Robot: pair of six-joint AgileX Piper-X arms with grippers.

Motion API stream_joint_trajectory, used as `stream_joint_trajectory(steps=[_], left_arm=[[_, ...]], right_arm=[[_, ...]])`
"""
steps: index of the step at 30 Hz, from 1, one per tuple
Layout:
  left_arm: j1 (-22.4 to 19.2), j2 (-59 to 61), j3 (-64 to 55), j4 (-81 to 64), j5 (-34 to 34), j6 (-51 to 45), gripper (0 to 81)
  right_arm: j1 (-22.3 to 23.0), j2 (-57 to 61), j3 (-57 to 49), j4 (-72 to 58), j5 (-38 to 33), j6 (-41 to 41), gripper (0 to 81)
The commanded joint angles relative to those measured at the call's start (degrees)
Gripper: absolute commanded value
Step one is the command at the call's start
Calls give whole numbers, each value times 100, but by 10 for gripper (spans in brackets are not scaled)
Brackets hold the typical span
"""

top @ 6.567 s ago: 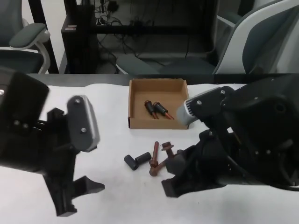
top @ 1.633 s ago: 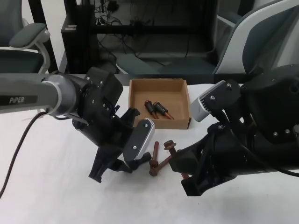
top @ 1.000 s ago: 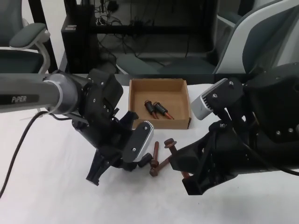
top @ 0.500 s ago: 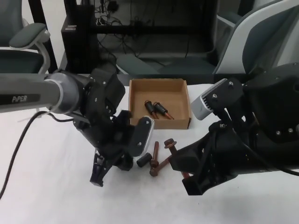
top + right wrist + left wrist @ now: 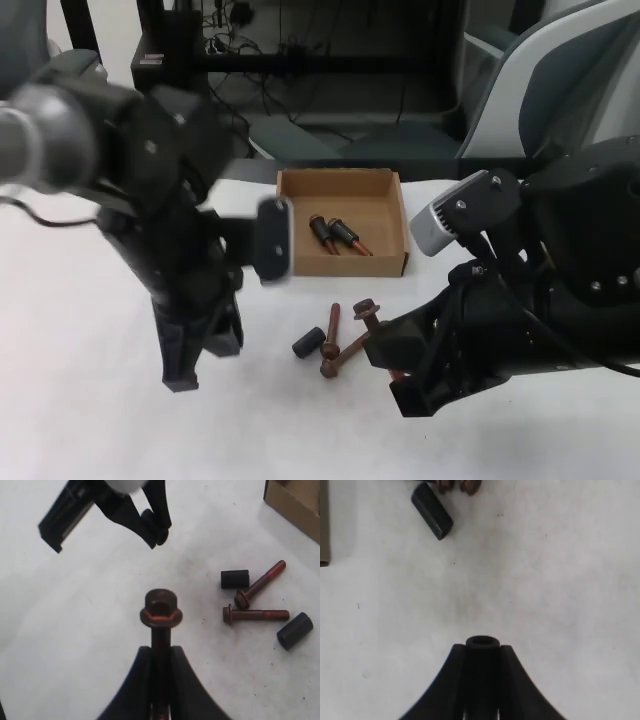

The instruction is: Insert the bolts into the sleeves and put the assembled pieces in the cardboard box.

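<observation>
High view: left gripper (image 5: pixel 200 362) hangs above bench, well apart from right gripper (image 5: pixel 396 376). Cardboard box (image 5: pixel 340 266) beyond both, two assembled pieces (image 5: pixel 335 232) inside.
Left wrist view: fingers clamp sleeve (image 5: pixel 481 642), open bore outermost.
Right wrist view: fingers clamp bolt (image 5: pixel 161 611) by shank, head outermost. Long axis aims roughly toward held sleeve, so axes likely need aligning before insertion.

We log two assembled pieces (image 5: pixel 322 231) in the cardboard box (image 5: pixel 340 264); two sleeves (image 5: pixel 308 343) and bolts (image 5: pixel 334 320) lie loose near it.
</observation>
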Motion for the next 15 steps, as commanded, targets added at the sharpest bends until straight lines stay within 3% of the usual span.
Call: stream_joint_trajectory(steps=[1, 7, 15], left_arm=[[12, -683, 303, 56, 228, -541, 17], [12, -2134, 1229, -326, 221, -1743, 17], [0, -3795, 2195, -1319, 950, -3634, 17]], right_arm=[[-29, -196, -5, -12, -70, 51, 4], [-29, -365, -5, -84, -70, 285, 4], [-29, -365, -5, -848, -60, 996, 4]])
